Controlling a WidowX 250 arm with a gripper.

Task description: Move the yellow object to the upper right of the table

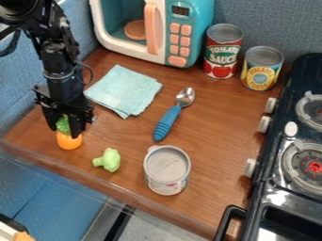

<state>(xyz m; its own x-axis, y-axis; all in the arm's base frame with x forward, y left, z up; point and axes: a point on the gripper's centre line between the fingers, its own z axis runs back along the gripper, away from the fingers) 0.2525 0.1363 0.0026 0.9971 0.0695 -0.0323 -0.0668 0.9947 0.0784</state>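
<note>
The arm (58, 66) hangs near-vertical, gripper (65, 131) downward; the fingers (76, 125) stand narrow, holding one yellow-orange object (69, 140) by its green top; its long axis is near-upright, green end between the fingers, orange end below; to the fingers' right in view: one stove (275, 191), one toy microwave (206, 24), three cans (167, 170), one cloth (123, 90), one spoon (168, 122), one green piece (110, 160).

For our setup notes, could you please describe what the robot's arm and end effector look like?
The arm is black, with blocky joints, a slim lower section circled by a greyish band, and black cables looping out beside it. The end effector is also black, with an angular, bracket-like body and two straight, flat-sided fingers.
</note>
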